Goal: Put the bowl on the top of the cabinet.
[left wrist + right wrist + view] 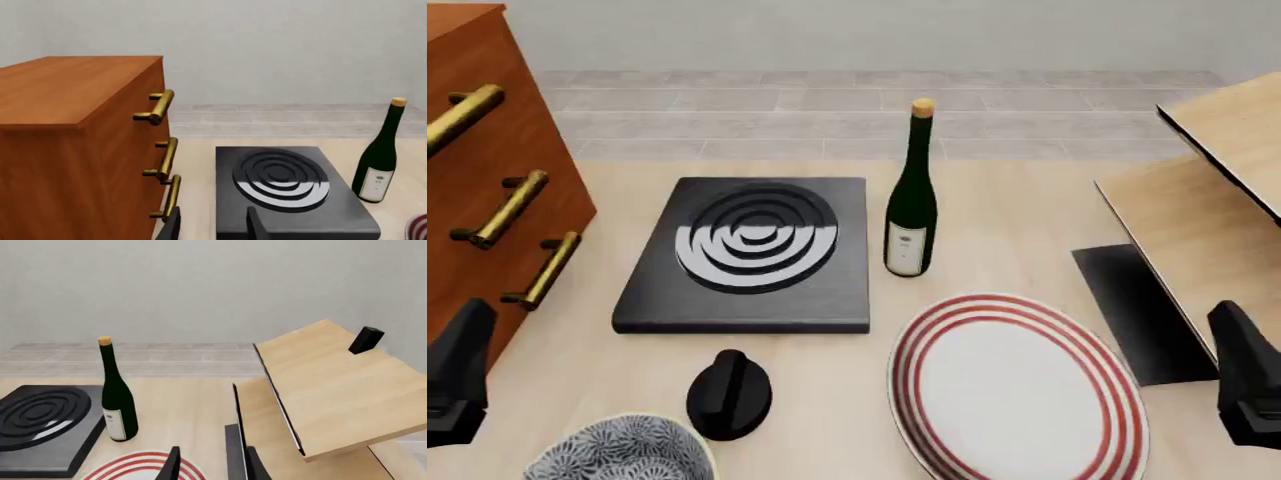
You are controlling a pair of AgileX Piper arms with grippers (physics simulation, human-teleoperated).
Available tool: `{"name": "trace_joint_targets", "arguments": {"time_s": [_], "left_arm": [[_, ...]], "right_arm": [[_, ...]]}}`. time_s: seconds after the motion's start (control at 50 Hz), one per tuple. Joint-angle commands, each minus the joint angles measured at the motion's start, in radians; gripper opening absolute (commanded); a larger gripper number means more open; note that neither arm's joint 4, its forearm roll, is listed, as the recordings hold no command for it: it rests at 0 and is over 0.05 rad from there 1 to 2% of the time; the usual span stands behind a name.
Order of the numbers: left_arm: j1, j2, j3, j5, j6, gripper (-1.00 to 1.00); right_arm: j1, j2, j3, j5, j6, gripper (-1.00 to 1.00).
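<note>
The round blue-patterned white bowl (621, 450) sits at the table's near edge, just beside the empty, parted left gripper (457, 375), below the reddish-brown wooden cabinet (481, 150); the right gripper (1248, 375), also parted, is well apart.

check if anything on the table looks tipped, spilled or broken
Nothing stands out. The wine bottle stands upright and corked, the plate lies flat and whole, and the bowl, partly cut off by the frame, sits upright near the cabinet.
</note>
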Motion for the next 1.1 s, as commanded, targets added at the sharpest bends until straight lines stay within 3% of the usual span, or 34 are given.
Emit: {"name": "trace_joint_targets", "arguments": {"time_s": [0.02,0.5,0.58,0.68,0.74,0.92,0.96,0.98,1.08,1.1], "left_arm": [[-0.005,0.006,0.004,-0.007,-0.002,1.0],[-0.01,0.014,0.008,-0.018,0.022,1.0],[-0.02,0.069,0.0,-0.061,0.009,1.0],[-0.039,0.111,-0.07,-0.045,-0.034,1.0],[-0.052,0.115,-0.137,-0.004,-0.001,1.0],[-0.13,0.276,-0.297,0.058,-0.002,1.0],[-0.148,0.307,-0.346,0.092,-0.019,1.0],[-0.154,0.36,-0.437,0.148,-0.034,1.0],[-0.163,0.408,-0.481,0.173,-0.049,1.0],[-0.175,0.427,-0.495,0.186,-0.095,1.0]], "right_arm": [[-0.002,0.006,-0.003,-0.001,-0.001,1.0],[-0.006,0.005,-0.003,-0.001,0.007,1.0],[-0.005,0.005,-0.003,-0.001,0.009,1.0],[-0.005,0.005,-0.003,-0.001,0.009,1.0],[-0.005,0.003,-0.003,-0.001,0.009,1.0],[-0.005,0.003,-0.003,-0.002,0.013,1.0],[-0.005,0.003,-0.003,-0.002,0.012,1.0],[-0.005,0.003,-0.003,-0.002,0.013,1.0],[-0.005,0.002,-0.003,-0.002,0.014,1.0],[-0.006,0.002,-0.003,-0.002,0.015,1.0]]}}
